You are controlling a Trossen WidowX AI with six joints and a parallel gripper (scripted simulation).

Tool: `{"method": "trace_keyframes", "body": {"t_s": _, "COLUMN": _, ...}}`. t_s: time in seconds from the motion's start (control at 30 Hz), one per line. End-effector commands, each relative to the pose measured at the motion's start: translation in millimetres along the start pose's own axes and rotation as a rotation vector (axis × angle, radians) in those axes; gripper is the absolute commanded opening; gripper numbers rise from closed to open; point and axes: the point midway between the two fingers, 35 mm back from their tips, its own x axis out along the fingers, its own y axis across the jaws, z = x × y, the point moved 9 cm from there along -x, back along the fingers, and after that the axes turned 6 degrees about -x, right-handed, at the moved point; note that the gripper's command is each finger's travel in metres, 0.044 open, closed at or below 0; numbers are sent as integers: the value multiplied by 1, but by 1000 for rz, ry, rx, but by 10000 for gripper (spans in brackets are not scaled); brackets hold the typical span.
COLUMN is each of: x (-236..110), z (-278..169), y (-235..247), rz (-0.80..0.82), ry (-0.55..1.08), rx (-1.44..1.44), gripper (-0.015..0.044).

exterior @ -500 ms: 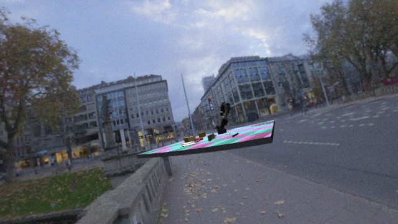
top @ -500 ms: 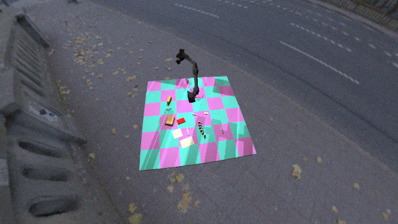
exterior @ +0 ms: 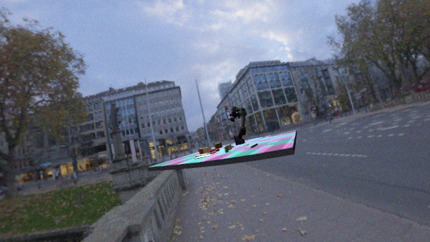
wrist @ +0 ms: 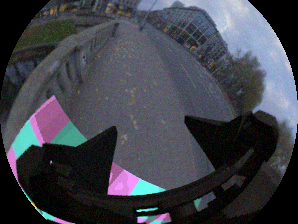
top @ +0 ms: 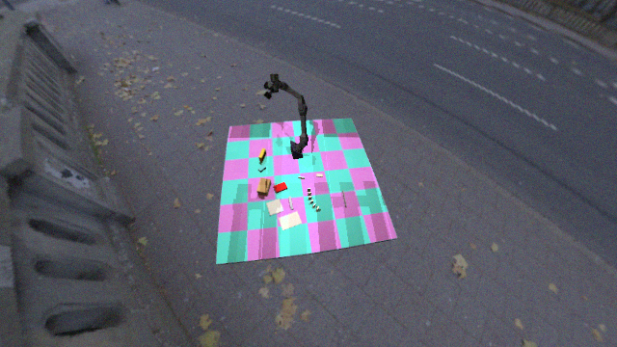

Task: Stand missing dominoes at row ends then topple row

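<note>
A short row of small standing dominoes runs across the middle of the pink and teal checkered mat. Two loose dominoes lie flat behind it, one on the right and one on the left. My gripper is open and empty. It is raised high on the arm, above and behind the mat's back edge, far from the dominoes. In the wrist view I see my two dark fingers, the pavement and a corner of the mat.
On the mat's left half are a yellow object, a small dark piece, a brown box, a red block, two pale flat cards and a thin stick. A thin dark rod lies on the right. The arm's base stands at the back centre.
</note>
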Motion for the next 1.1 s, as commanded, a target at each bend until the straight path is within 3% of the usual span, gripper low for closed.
{"method": "trace_keyframes", "body": {"t_s": 0.0, "x": -43, "z": 19, "y": 26, "rz": 54, "ry": -124, "rx": -114, "gripper": 440}}
{"method": "trace_keyframes", "body": {"t_s": 0.27, "x": -138, "z": 46, "y": 80, "rz": 147, "ry": -365, "rx": -337, "gripper": 440}}
{"method": "trace_keyframes", "body": {"t_s": 0.53, "x": -238, "z": 44, "y": 141, "rz": 239, "ry": -603, "rx": -588, "gripper": 440}}
{"method": "trace_keyframes", "body": {"t_s": 0.8, "x": -331, "z": 14, "y": 201, "rz": 326, "ry": -824, "rx": -858, "gripper": 440}}
{"method": "trace_keyframes", "body": {"t_s": 1.07, "x": -412, "z": -44, "y": 257, "rz": 411, "ry": -1028, "rx": -1149, "gripper": 440}}
